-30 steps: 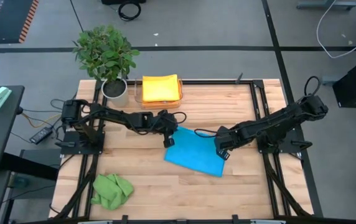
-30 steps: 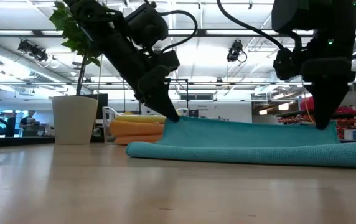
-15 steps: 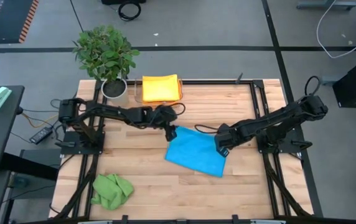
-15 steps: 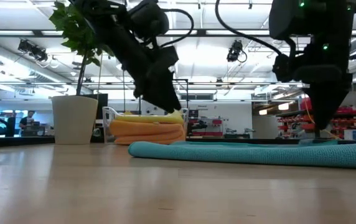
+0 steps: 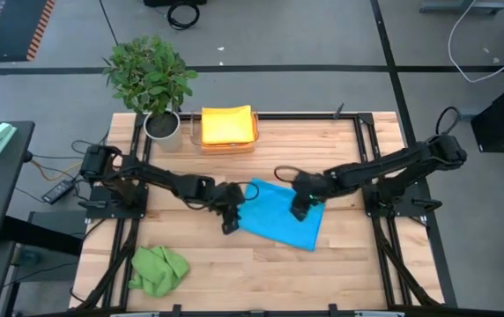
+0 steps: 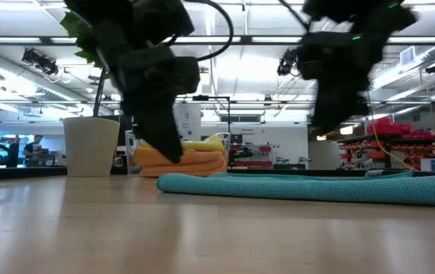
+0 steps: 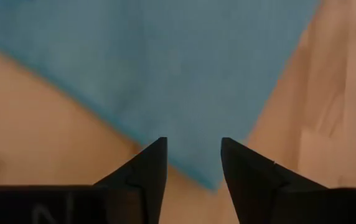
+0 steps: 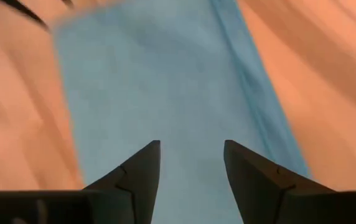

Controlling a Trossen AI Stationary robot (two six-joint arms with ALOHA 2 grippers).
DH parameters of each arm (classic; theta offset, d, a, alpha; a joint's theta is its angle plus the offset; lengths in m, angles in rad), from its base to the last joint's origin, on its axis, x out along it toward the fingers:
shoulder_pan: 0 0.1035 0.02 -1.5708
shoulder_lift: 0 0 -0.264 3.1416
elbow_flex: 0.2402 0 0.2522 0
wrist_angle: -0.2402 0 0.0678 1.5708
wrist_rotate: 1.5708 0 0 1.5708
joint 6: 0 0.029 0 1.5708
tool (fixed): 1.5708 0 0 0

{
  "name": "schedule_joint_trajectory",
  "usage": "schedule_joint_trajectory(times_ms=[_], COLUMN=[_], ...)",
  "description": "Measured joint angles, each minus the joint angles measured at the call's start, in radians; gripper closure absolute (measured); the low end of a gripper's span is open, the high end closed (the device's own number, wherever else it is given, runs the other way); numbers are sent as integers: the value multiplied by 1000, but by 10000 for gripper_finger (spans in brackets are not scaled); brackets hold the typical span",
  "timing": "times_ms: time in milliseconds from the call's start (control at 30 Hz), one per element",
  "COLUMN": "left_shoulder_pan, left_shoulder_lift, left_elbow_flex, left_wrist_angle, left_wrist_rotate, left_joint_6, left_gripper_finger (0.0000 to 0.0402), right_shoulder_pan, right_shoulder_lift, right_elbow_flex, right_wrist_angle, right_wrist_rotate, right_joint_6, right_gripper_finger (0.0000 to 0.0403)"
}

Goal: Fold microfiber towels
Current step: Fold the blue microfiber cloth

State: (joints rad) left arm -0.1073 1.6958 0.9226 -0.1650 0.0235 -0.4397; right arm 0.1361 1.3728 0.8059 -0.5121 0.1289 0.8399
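The blue towel (image 5: 280,214) lies flat mid-table as a folded, slanted four-sided shape, its near corner pointing toward the front edge; in the low view it is a thin teal slab (image 6: 309,185) with a rounded fold at its left end, its surface finely napped; the left gripper (image 5: 230,220) sits just off the towel's left edge over bare wood, fingers (image 7: 148,171) apart with nothing between them, a corner of the cloth showing in the gap; the right gripper (image 5: 298,209) hangs over the towel's right half, jaws spread and empty, the cloth's doubled hem running past its fingers (image 8: 252,174); the table (image 5: 340,264) is pale planked wood with a dark frame along its sides; plenty of bare board in front of the towel and to its right; at the front left corner a green towel (image 5: 158,269) lies crumpled in a soft heap, well apart from both arms; at the back edge a stack of yellow and orange towels (image 5: 227,126) sits folded square in a clear tray (image 5: 226,146), just beside a leafy potted plant (image 5: 151,75) in a white pot.
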Motion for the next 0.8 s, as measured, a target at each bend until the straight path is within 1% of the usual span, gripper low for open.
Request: schedule_joint_trajectory(times_ms=[133,233,300,400,500,667,733,800], left_shoulder_pan=[-29,-52,-72,-111,-147,-181,-183,-181], left_shoulder_lift=[-17,-50,-79,-127,-163,-213,-219,-229], left_elbow_flex=[-1,0,-1,0,0,-1,0,0], left_wrist_angle=[-125,-185,-229,-310,-352,-348,-318,-325], left_wrist_rotate=[0,-9,-19,-87,-159,-181,-183,-192], left_joint_6=[-81,-116,-124,-131,-157,-180,-191,-200], left_gripper_finger=[248,245,245,251,260,276,281,286], right_shoulder_pan=[-117,-201,-246,-298,-341,-406,-422,-423], right_shoulder_lift=[90,186,247,310,349,396,409,416], right_elbow_flex=[0,4,19,52,63,65,64,65], right_wrist_angle=[272,399,419,434,439,445,461,472], right_wrist_rotate=[-99,-182,-232,-289,-321,-386,-432,-458], right_joint_6=[-164,-253,-310,-385,-434,-442,-428,-417], right_gripper_finger=[222,224,226,226,226,226,227,227])
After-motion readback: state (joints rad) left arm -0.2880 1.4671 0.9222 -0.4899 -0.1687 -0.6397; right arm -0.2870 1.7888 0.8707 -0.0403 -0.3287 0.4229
